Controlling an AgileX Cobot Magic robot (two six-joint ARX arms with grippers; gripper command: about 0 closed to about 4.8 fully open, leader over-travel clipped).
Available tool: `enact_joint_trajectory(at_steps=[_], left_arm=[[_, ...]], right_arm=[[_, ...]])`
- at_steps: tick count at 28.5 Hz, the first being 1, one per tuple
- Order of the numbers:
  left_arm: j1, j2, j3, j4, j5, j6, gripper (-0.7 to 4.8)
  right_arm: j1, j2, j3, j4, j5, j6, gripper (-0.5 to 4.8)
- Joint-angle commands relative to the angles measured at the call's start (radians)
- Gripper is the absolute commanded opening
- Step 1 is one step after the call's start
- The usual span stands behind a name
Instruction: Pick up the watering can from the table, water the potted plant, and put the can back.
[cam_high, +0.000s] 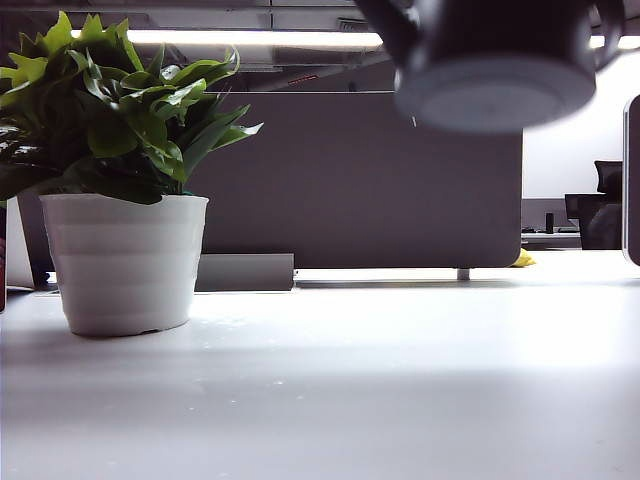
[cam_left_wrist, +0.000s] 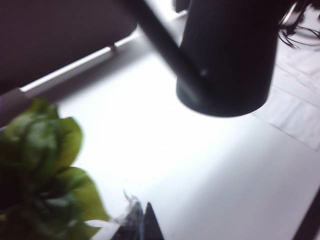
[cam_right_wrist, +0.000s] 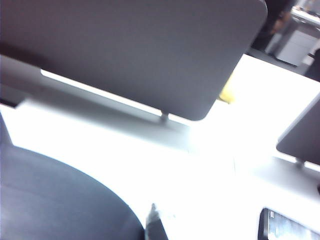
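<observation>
Watering can (cam_high: 495, 70) is up in the air, clear of the bench (cam_high: 400, 380), toward its right side, held by our right hand (cam_right_wrist: 156, 226), which is clamped shut on it. Potted plant (cam_high: 120, 190) sits near the left edge. Left hand (cam_left_wrist: 142, 222) hangs beside the plant with its fingers together, holding nothing.

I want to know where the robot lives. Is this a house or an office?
Most likely an office. A dark grey divider panel stands along the far edge of the white table, a black office chair sits at a desk behind it, and long strip lights run across the ceiling.
</observation>
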Motion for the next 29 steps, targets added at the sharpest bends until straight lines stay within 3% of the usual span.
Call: enact_joint_trajectory(at_steps=[1,8,17,21,29], left_arm=[[-0.054,0.041,0.005,0.013,-0.003,-0.003,-0.06],[-0.175,0.114,0.005,0.039,-0.121,0.009,-0.06],[-0.179,0.166,0.004,0.088,-0.137,0.032,-0.06],[-0.179,0.171,0.004,0.091,-0.161,0.076,-0.06],[-0.179,0.205,0.003,0.096,-0.159,0.076,-0.06]], right_arm=[[0.001,-0.023,-0.083,0.29,0.007,0.029,-0.05],[-0.027,0.075,-0.254,0.663,0.002,0.004,-0.05],[-0.138,0.3,-0.265,0.866,-0.074,0.005,-0.05],[-0.156,0.389,-0.265,0.967,-0.09,0.005,-0.05],[-0.159,0.527,-0.275,1.114,-0.114,0.013,-0.05]])
